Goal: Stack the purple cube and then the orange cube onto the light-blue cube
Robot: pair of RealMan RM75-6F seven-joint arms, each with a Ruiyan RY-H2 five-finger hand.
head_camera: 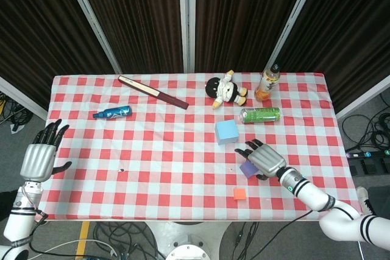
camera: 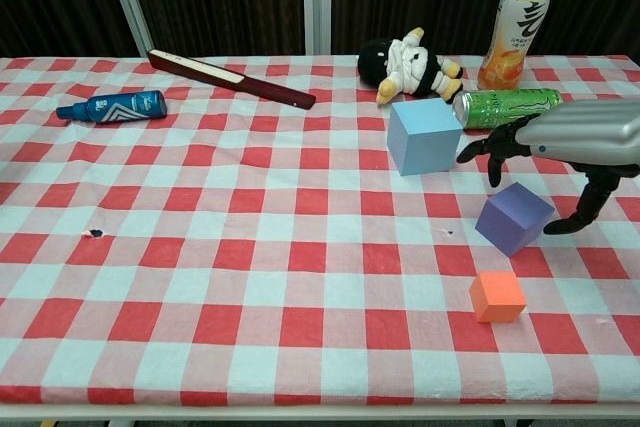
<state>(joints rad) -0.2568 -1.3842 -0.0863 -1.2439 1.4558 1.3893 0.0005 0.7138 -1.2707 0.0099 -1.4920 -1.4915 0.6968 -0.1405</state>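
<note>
My right hand (camera: 565, 147) hangs over the small purple cube (camera: 514, 217), palm down, fingers spread and curved downward on the cube's far and left sides, thumb reaching down on its right. No finger clearly touches the cube, so this hand is open and holds nothing. The purple cube sits tilted on the red-and-white checked tablecloth (camera: 250, 247), toward the right of the table. The smaller orange cube (camera: 497, 296) lies just nearer than it, apart from it. The larger light-blue cube (camera: 423, 135) stands farther back and to the left, near my fingertips (camera: 470, 154) but not touching them. Behind the light-blue cube lies a green drink can (camera: 505, 105) on its side. My left hand (head_camera: 41, 158) hovers off the table's left edge, fingers spread, empty.
</note>
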